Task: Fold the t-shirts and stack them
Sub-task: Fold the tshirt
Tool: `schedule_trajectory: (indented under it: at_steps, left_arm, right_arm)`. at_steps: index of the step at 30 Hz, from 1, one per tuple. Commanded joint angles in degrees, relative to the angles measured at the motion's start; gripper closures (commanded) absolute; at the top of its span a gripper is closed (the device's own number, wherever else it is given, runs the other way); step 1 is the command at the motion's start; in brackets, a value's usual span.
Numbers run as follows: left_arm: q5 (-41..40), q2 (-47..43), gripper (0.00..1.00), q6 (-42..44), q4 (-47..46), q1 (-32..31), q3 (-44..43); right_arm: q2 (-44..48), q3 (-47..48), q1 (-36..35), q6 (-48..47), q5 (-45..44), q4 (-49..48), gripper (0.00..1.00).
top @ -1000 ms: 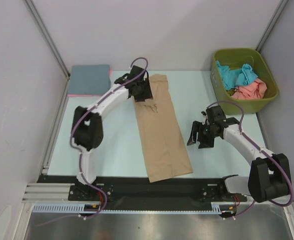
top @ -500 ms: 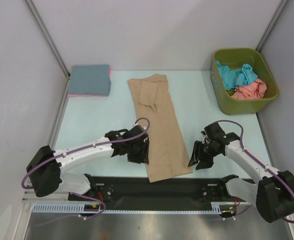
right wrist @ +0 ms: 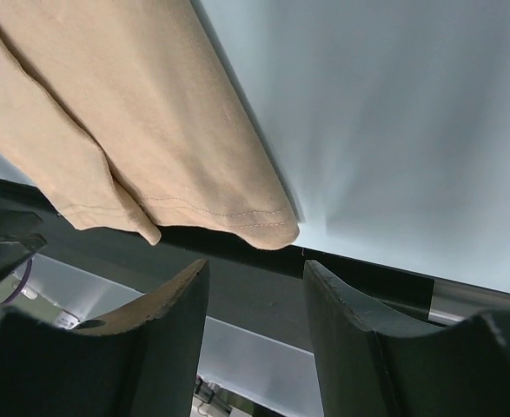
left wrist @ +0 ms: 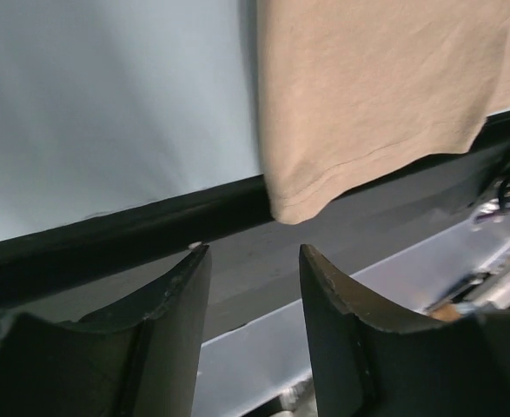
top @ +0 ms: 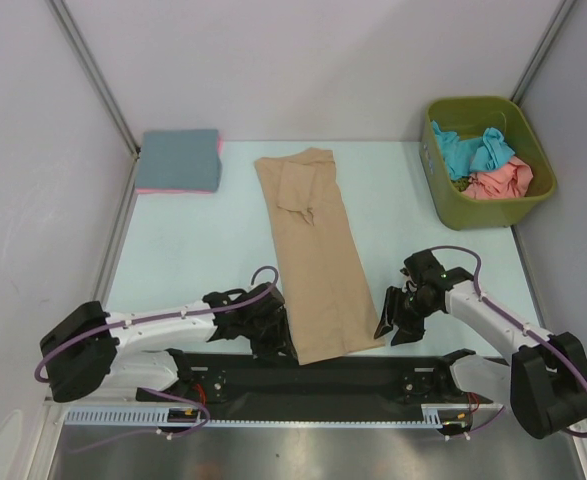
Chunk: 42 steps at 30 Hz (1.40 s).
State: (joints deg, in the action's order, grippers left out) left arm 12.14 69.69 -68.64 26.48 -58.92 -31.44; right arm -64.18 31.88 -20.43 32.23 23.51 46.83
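The tan t-shirt (top: 313, 255) lies as a long, lengthwise-folded strip down the middle of the surface (top: 193, 250). Its hem hangs just past the near edge, over the black rail (top: 373, 372). The left arm (top: 163, 322) and right arm (top: 483, 310) each reach toward a near hem corner. Both sets of jaws stand apart and empty, with a corner just ahead of the gap in each wrist view.

The cloth is stacked in layers here, so a shallow bite would likely take only the top layer and let the strip unfold as it lifts. The corners sit right at the rail, so a lower finger coming in too low could strike it, or push the hem back and wrinkle it. If one side grips first or deeper, the fold would run crooked. A near-side tug could drag the shirt off the edge.
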Motion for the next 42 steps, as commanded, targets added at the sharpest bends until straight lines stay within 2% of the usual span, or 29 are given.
schedule_trajectory:
  at_steps: [1, 8, 12, 16, 24, 42]
  left_arm:
    - [2.3, 0.8, 0.49, -10.1, -10.4, -1.4, 2.3]
    - [-0.1, 2.2, 0.46, -18.5, -13.4, -2.9, 2.9]
    - [1.1, 4.4, 0.46, -23.2, -18.0, -3.6, 4.5]
    - [0.6, 7.2, 0.45, -23.7, -14.4, -4.5, 2.3]
    - [-0.3, 9.0, 0.48, -25.7, -16.2, -4.7, 3.9]
    - [-2.5, 9.4, 0.7, -26.4, -16.1, -4.8, 4.3]
  right_arm:
    - [-0.2, 1.0, -0.2, 0.6, -0.7, -0.9, 0.46]
    - [-0.2, 0.9, -0.2, 0.0, -0.8, -1.4, 0.46]
    - [-0.3, 0.8, -0.2, -0.2, -0.8, -1.2, 0.46]
    - [0.3, 1.0, -0.1, -0.6, -0.5, -0.7, 0.46]
    - [-0.6, 0.6, -0.1, -0.8, -0.6, -1.2, 0.46]
    - [-3.6, 0.3, -0.6, 0.6, -3.6, -2.9, 0.46]
